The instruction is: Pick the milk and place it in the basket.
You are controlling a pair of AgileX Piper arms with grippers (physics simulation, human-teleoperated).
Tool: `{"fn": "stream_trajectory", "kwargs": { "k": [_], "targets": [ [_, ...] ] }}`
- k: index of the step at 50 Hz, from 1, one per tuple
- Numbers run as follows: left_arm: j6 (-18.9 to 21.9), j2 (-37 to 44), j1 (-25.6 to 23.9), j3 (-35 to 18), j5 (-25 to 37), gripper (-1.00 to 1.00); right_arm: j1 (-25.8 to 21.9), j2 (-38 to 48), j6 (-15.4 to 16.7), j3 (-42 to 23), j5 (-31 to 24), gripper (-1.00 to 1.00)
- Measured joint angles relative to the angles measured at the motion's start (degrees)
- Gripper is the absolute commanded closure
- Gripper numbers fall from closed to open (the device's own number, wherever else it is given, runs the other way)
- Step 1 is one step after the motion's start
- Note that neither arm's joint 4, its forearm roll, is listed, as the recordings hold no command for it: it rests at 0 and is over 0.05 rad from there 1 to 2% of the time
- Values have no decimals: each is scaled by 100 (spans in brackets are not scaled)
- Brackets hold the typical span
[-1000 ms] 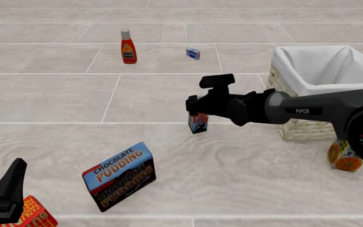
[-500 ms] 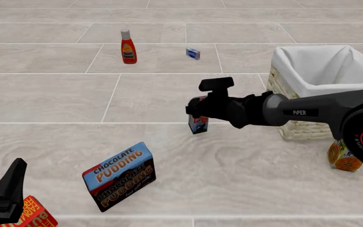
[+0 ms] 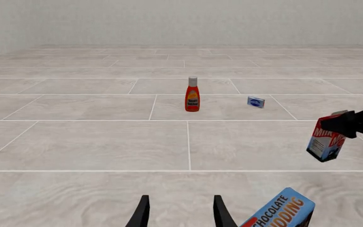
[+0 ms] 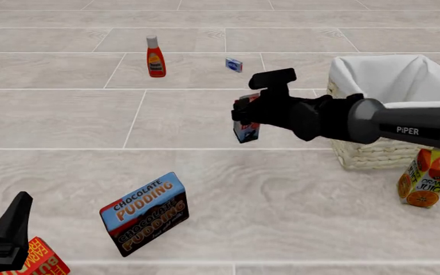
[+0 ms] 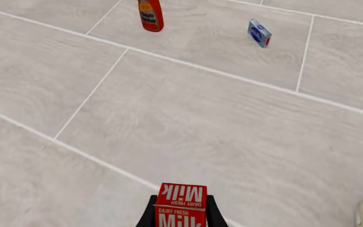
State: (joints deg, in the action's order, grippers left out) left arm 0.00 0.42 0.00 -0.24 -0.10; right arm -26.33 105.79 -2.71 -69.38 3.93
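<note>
My right gripper (image 4: 244, 117) is shut on the milk (image 4: 247, 130), a small red carton with a blue-and-white lower part, and holds it tilted in the air, left of the basket (image 4: 373, 150). The milk also shows in the right wrist view (image 5: 180, 205) between the fingers (image 5: 149, 213), and in the left wrist view (image 3: 326, 140). The basket is pale wicker with a white cloth lining. My left gripper (image 3: 179, 212) is open and empty, low at the near left in the front view (image 4: 6, 232).
A chocolate pudding box (image 4: 144, 212) lies near the front left. A red ketchup bottle (image 4: 155, 57) and a small blue box (image 4: 234, 65) stand far back. An orange juice carton (image 4: 426, 179) stands in front of the basket. A red box (image 4: 43, 260) lies by the left gripper.
My right gripper has lifted the milk off the floor and carried it up and slightly right, toward the basket. The left arm has not moved.
</note>
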Motion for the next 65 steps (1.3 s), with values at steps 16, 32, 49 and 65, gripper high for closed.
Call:
{"fn": "stream_trajectory", "kwargs": {
  "k": [16,32,49,65],
  "targets": [
    [0,0,0,0,0,-100,104,-1016,169,-48,-396,100],
    [0,0,0,0,0,-100,366,-1746,272,-359,-868,100],
    [0,0,0,0,0,-100,961,-2308,462,-406,-1070,100],
    [0,0,0,0,0,-100,1589,-2764,512,-169,-1046,100]
  ]
}}
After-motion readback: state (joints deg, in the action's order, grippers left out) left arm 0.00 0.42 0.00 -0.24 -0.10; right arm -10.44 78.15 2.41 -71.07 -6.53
